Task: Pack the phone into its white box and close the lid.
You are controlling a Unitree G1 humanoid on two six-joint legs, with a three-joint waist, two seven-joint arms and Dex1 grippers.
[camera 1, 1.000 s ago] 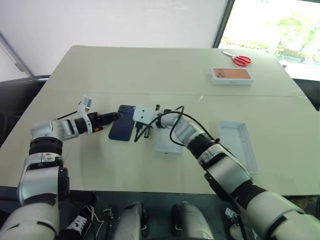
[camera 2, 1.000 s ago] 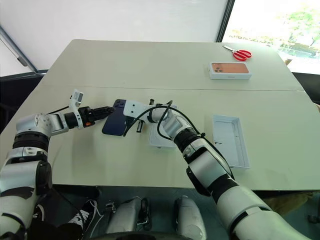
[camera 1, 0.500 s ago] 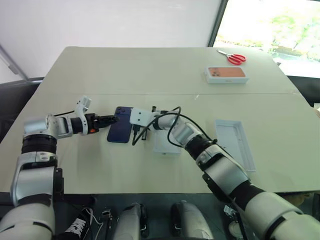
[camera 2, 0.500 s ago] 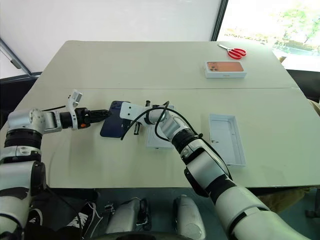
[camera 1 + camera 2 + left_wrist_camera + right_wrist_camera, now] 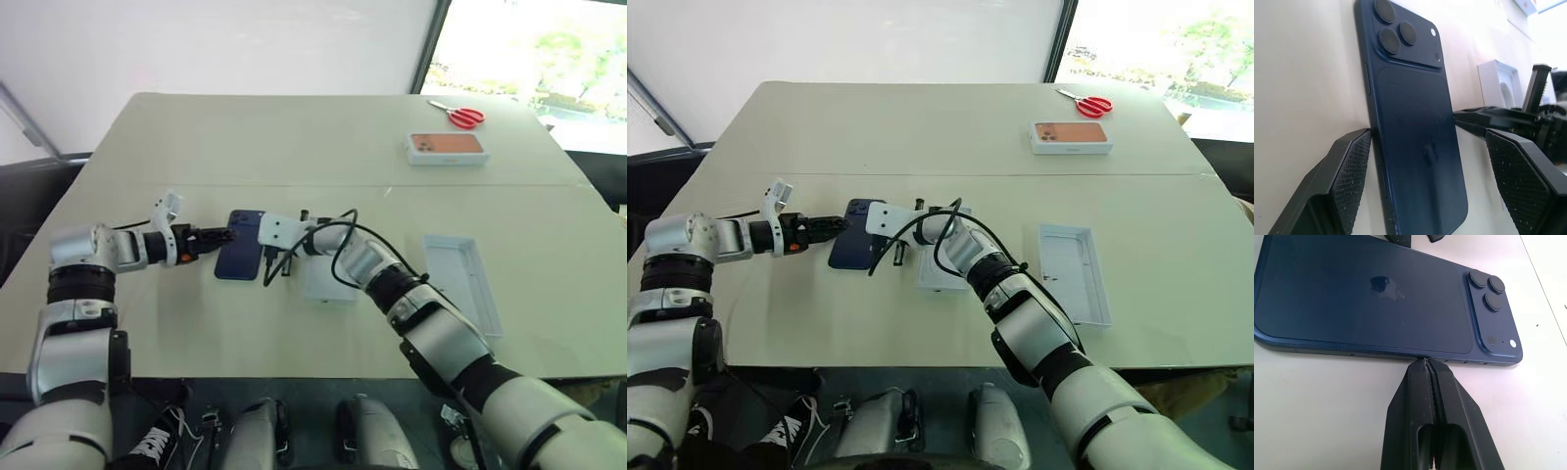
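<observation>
The dark navy phone (image 5: 240,257) lies back up on the table, its camera cluster (image 5: 1400,29) at the far end. My left gripper (image 5: 1427,137) is open and sits at the phone's left side, with one finger (image 5: 1352,166) against its long edge and the other (image 5: 1518,166) well clear. My right gripper (image 5: 1425,361) is shut, its tips touching the phone's opposite long edge. The white box (image 5: 328,284) sits just right of the phone, partly hidden under my right arm. The lid (image 5: 465,284) lies inside up farther right.
A white box with an orange phone picture (image 5: 449,148) and red scissors (image 5: 460,115) lie at the table's far right. The table's front edge (image 5: 245,375) runs close below both arms.
The left gripper has turned slightly at the phone's long side. The phone and the right gripper have stayed put. The whole view has shifted a little.
</observation>
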